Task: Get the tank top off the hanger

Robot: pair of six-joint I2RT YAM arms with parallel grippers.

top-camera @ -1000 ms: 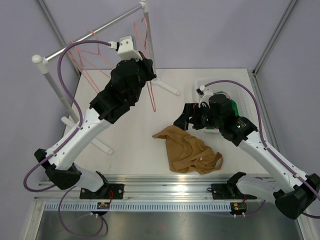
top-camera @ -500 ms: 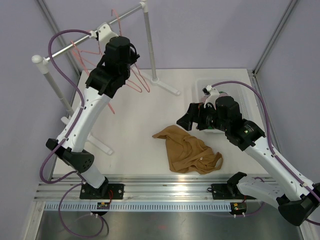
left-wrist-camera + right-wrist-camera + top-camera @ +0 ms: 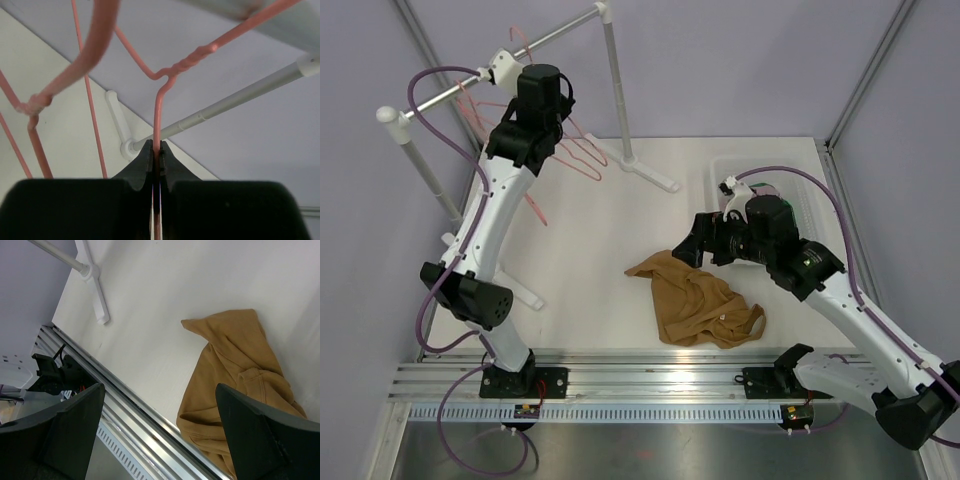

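A translucent plastic bin (image 3: 718, 170) sits on the white table (image 3: 590, 250) at the far right. The right arm crosses over it and hides most of the inside, so I cannot tell what it holds.

The tan fabric tank top (image 3: 695, 305) is off any hanger. It lies crumpled in a loose heap on the table, near the middle and slightly right. Its near edge is just beside the aluminium rail (image 3: 660, 365) that runs along the near side of the table. Folds and a strap loop show at its right end.

The right gripper (image 3: 159, 387) hovers above the table just far of the tank top. Its two dark fingers are spread wide apart with nothing between them. In the right wrist view the garment lies below and toward the right finger (image 3: 260, 440), not touching it.

The left arm reaches up to the far left, to the white garment rack (image 3: 613, 90). The left gripper (image 3: 156, 152) is pinched tight on the thin pink wire hanger (image 3: 159, 107), gripping the straight stem just below its twisted neck. The hook rises toward the grey metal rail (image 3: 235, 97) of the rack. More pink wire hangers (image 3: 582, 160) hang close beside the held one, and one thick pink curve passes across the upper left of the left wrist view. The rack's white foot (image 3: 645, 170) rests on the table at the far side, well apart from the tank top.
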